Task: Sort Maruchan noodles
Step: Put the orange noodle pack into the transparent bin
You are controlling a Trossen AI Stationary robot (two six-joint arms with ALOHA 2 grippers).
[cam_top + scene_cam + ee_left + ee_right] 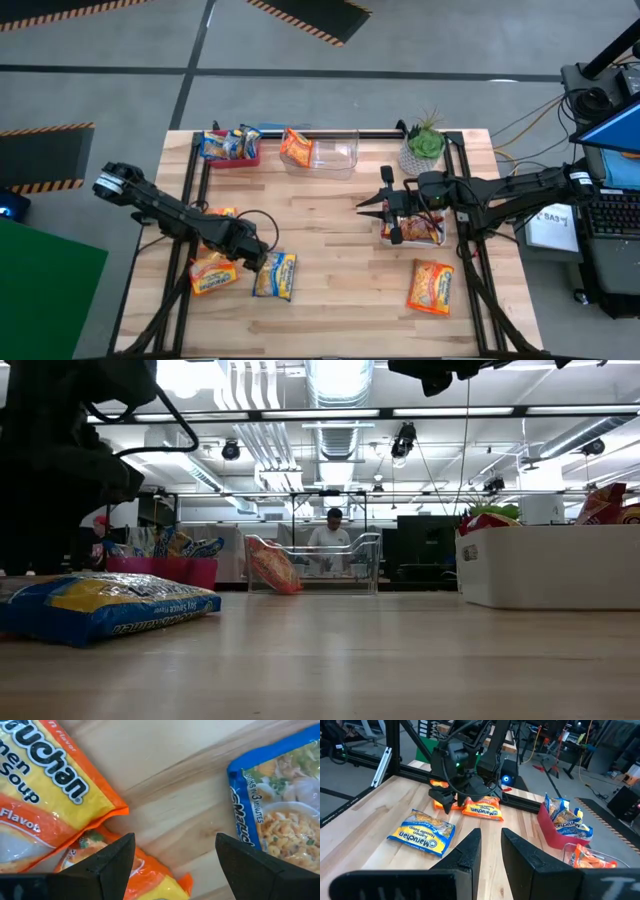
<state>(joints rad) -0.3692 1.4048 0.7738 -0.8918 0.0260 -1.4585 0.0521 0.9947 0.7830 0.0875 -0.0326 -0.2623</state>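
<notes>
Left gripper spread wide above orange packets at the table's near-left

Left gripper (262, 262) hangs low over the wooden table (330, 210) with its two dark fingers (107, 860) spread wide and nothing between them. Under it lie two orange-edged Maruchan packets (45, 795), yellow in the middle, one overlapping the other; the upper one reads "Soup" and "Flavor" beside part of the brand name. Just beside them lies a blue-edged packet (275, 276), flat on the wood, showing a bowl of noodles, part of the brand name and "3 MINUTES". In the right wrist view its face reads "Maruchan" in blue-outlined letters on yellow.

Right gripper (378, 208) is held above the table's middle right, its fingers (470, 852) drawn close together with only a narrow gap and gripping nothing. Below that arm a white bin (415, 232) holds packets with red markings. Another orange packet (431, 286) lies alone near the table's front right.

Along the far edge a pink tray (232, 158) holds several blue-marked packets, and a clear bin (335, 155) next to it has one orange packet (296, 148) leaning inside. A potted green plant (424, 146) stands at the far right corner.
</notes>
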